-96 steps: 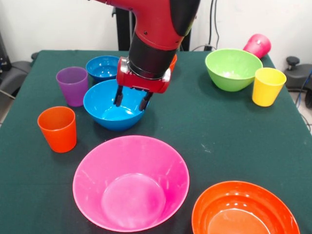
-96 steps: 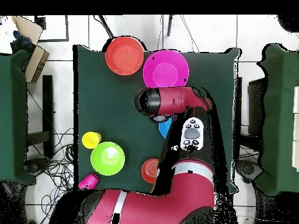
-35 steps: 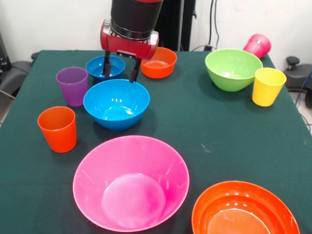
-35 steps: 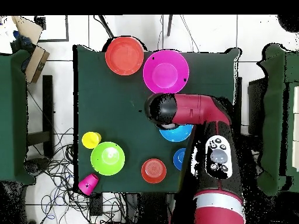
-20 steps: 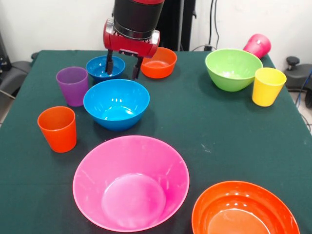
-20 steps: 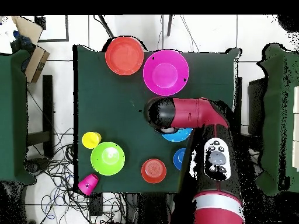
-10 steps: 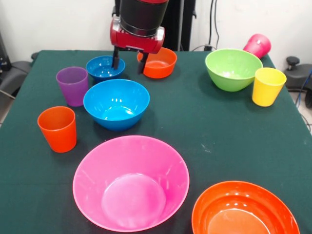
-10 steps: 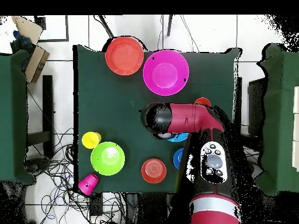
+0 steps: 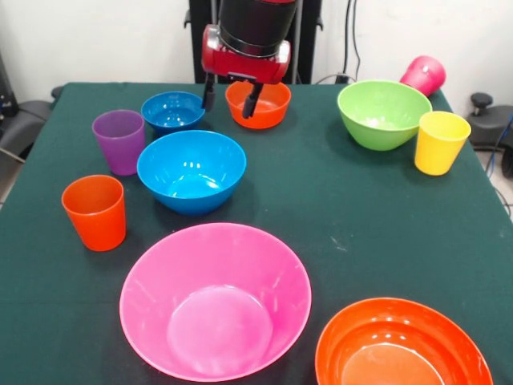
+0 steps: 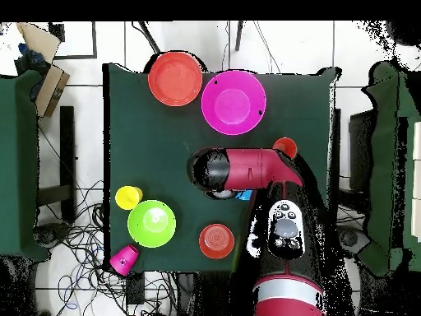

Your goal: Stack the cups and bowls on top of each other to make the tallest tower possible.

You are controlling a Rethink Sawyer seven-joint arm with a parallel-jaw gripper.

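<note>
Pincer hanging with fingers apart, empty | small orange bowl sitting mouth-up just behind its right-hand finger in my front view, small blue bowl beside the other | I am seeing it shifting over from the medium blue bowl, now nearer me.

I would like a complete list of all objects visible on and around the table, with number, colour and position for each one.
Glossy plastic bowls: 6. Very large pink front centre; large orange front right corner; medium blue centre left; small blue far left; small orange far centre; medium lime green far right.
Smooth plastic cups: 4. Orange and purple at left, upright; yellow right edge, upright; magenta far right corner, tipped over.
Dark green table: 1.
End effector: 1, red and black, open, empty, between the small blue and small orange bowls.
</note>
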